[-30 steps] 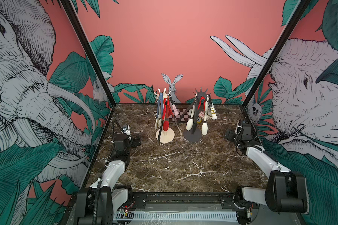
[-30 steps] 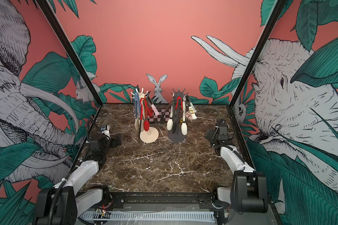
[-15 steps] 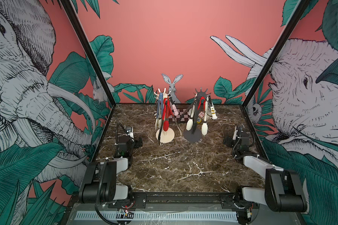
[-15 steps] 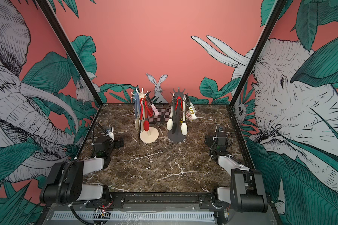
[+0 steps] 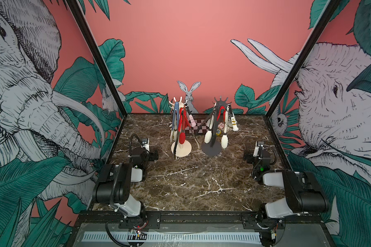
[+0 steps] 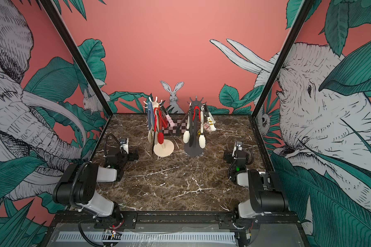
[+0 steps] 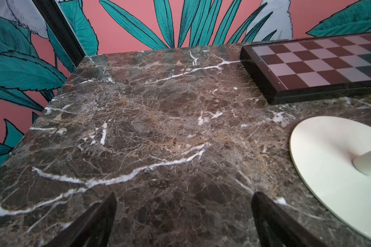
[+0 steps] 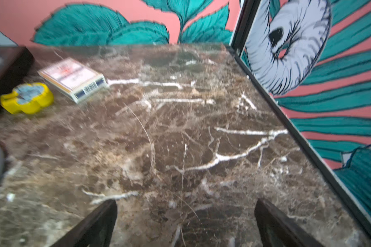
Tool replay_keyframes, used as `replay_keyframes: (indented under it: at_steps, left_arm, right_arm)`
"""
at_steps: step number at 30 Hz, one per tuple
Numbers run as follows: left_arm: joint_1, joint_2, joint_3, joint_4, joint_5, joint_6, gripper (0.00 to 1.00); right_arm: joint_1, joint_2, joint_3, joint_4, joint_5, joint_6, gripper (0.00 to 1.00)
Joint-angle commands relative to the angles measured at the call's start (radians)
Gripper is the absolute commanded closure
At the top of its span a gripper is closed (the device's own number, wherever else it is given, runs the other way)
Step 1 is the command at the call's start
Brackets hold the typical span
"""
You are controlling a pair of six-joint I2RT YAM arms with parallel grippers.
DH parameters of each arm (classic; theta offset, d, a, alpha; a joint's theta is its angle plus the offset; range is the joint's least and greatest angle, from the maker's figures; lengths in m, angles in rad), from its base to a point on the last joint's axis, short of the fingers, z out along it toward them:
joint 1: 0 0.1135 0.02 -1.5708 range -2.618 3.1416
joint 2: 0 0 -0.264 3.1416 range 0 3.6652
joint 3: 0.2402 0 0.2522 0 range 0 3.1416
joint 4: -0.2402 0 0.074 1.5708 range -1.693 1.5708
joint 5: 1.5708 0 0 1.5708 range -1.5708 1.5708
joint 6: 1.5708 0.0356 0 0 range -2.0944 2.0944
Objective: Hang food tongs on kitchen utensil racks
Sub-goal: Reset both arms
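Note:
Two kitchen utensil racks stand at the back middle of the marble table in both top views. The cream-white rack (image 5: 181, 148) (image 6: 163, 147) carries several food tongs, among them a blue pair (image 5: 176, 115) and a red-tipped pair (image 5: 182, 136). The dark grey rack (image 5: 211, 148) (image 6: 194, 149) carries several more, with cream tips (image 5: 208, 134) hanging low. My left gripper (image 7: 184, 195) is open and empty, low over bare marble, with the cream base (image 7: 330, 162) beside it. My right gripper (image 8: 186, 201) is also open and empty near the right wall.
A maroon-and-pink checkered board (image 5: 198, 128) (image 7: 321, 64) lies behind the racks. A small card box (image 8: 73, 79) and a yellow object (image 8: 27, 97) lie by the dark rack. Both arms (image 5: 138, 155) (image 5: 260, 156) sit folded at the table's sides, close to the walls.
Both arms' elbows have moved forward from the front rail toward the table. The grippers stay open and low at the sides. Racks and tongs have not moved.

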Motion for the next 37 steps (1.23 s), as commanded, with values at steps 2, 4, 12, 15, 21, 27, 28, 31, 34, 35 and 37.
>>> replay_keyframes:
  at_steps: [2,4,12,15,21,27,28,31,34,35,37]
  left_arm:
    - [0.007,-0.021,0.019,-0.009,0.021,0.027,0.00]
    - [0.005,-0.016,0.020,-0.004,0.020,0.028,0.00]
    - [-0.012,-0.019,0.034,-0.035,-0.025,0.038,0.00]
    - [-0.017,-0.019,0.037,-0.038,-0.037,0.040,0.01]
    - [-0.018,-0.019,0.035,-0.037,-0.039,0.040,0.00]
    - [-0.019,-0.019,0.035,-0.039,-0.040,0.041,0.01]
    - [-0.019,-0.019,0.036,-0.040,-0.039,0.040,0.00]
    - [-0.017,-0.019,0.035,-0.040,-0.040,0.040,0.00]
    - [-0.018,-0.019,0.037,-0.040,-0.039,0.040,0.00]
    - [-0.019,-0.019,0.037,-0.040,-0.040,0.040,0.00]
    - [-0.019,-0.019,0.037,-0.040,-0.040,0.041,0.01]
  right_arm:
    - [0.002,-0.001,0.041,0.047,0.012,-0.002,0.01]
    - [0.007,0.013,0.048,0.056,0.000,-0.007,0.01]
    - [0.020,0.002,0.052,0.028,0.029,-0.020,0.01]
    - [0.022,0.003,0.052,0.031,0.027,-0.022,0.01]
    - [0.022,0.003,0.054,0.029,0.029,-0.024,0.01]
    - [0.027,0.006,0.060,0.019,0.028,-0.028,0.01]
    - [0.027,0.006,0.062,0.017,0.029,-0.028,0.01]
    - [0.028,0.008,0.069,0.004,0.031,-0.030,0.01]
    - [0.032,0.008,0.071,0.003,0.035,-0.033,0.01]
    - [0.032,0.008,0.067,0.008,0.036,-0.034,0.01]
    - [0.033,0.006,0.064,0.012,0.036,-0.035,0.01]
